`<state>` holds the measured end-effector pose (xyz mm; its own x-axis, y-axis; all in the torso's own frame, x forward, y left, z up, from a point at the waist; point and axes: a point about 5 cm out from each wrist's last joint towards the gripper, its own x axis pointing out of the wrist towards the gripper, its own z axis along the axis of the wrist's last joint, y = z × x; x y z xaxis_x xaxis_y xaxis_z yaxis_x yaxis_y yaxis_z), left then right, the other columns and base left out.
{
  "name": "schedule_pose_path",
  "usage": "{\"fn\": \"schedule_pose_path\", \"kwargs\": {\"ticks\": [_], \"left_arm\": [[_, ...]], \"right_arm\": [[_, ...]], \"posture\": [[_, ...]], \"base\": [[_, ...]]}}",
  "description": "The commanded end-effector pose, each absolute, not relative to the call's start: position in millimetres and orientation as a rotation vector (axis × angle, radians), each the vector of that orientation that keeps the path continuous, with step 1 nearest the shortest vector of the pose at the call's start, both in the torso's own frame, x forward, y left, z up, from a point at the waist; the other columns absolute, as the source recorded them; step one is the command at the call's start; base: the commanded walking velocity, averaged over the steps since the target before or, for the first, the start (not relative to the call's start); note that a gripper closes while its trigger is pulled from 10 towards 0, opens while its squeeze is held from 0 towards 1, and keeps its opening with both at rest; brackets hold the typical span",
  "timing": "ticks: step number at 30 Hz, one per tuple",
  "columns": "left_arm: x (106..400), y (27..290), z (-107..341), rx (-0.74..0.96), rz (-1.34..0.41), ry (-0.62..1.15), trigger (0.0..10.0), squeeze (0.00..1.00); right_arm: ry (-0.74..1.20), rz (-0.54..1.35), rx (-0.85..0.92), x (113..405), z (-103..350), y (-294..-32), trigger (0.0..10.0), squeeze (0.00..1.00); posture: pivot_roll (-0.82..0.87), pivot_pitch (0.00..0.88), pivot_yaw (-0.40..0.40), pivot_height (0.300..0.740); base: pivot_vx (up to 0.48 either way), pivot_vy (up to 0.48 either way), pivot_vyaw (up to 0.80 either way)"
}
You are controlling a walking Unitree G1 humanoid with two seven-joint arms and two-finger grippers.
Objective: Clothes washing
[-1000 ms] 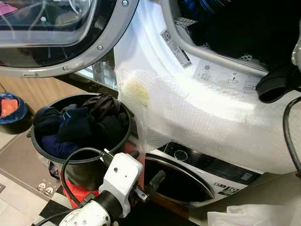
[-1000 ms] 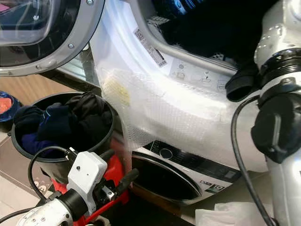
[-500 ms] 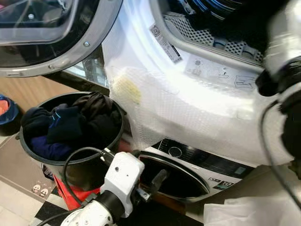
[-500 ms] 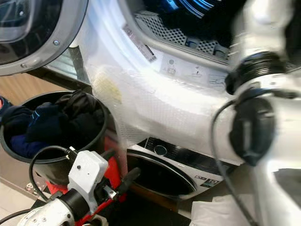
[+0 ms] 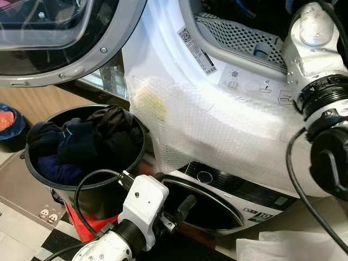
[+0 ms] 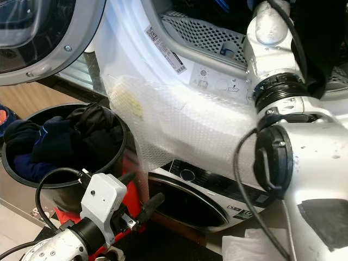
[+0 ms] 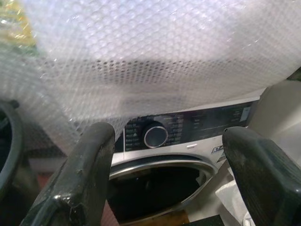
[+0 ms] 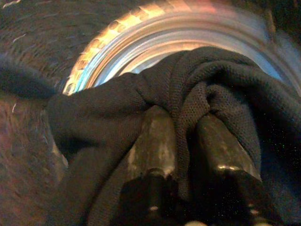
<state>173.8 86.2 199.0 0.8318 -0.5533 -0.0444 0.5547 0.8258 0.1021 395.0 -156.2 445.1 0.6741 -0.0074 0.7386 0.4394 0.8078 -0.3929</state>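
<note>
Right end effector [image 8: 186, 141] gripping dark garment [image 8: 141, 103]

bubble wrap [image 5: 228, 130] over washer front [image 5: 239, 193]

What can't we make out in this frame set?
- Right gripper: in the eye views it is cut off by the top edge inside the upper drum; in the right wrist view the dark garment drapes its fingers.
- Bucket contents: dark clothes are piled together, so they cannot be counted.
- Lower washer panel: text too small; bubble wrap hides the machine's front above it.
- Left gripper: open, idle by the lower door.
</note>
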Motion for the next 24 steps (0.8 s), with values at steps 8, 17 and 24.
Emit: {"fn": "schedule_pose_path", "kwargs": {"ticks": [8, 17, 24], "left_arm": [[171.2, 82.4, 199.3, 0.093, -0.612, 0.017, 10.0, 0.0], [173.7, 82.2, 199.0, 0.086, -0.62, 0.021, 10.0, 0.0], [173.0, 82.2, 198.9, 0.08, -0.614, 0.022, 10.0, 0.0]], "right_arm": [[-1.068, -0.074, -1.582, 389.3, 425.3, -111.0, 10.0, 0.0], [-0.644, 0.016, -0.621, 398.8, 448.6, -153.3, 10.0, 0.0], [-0.497, 0.019, -0.272, 397.9, 462.4, -173.8, 10.0, 0.0]], "posture": [[0.18, 0.22, -0.185, 0.74], [0.17, 0.228, -0.176, 0.74], [0.16, 0.228, -0.181, 0.74]], "base": [[0.0, 0.0, 0.0], [0.0, 0.0, 0.0], [0.0, 0.0, 0.0]]}}
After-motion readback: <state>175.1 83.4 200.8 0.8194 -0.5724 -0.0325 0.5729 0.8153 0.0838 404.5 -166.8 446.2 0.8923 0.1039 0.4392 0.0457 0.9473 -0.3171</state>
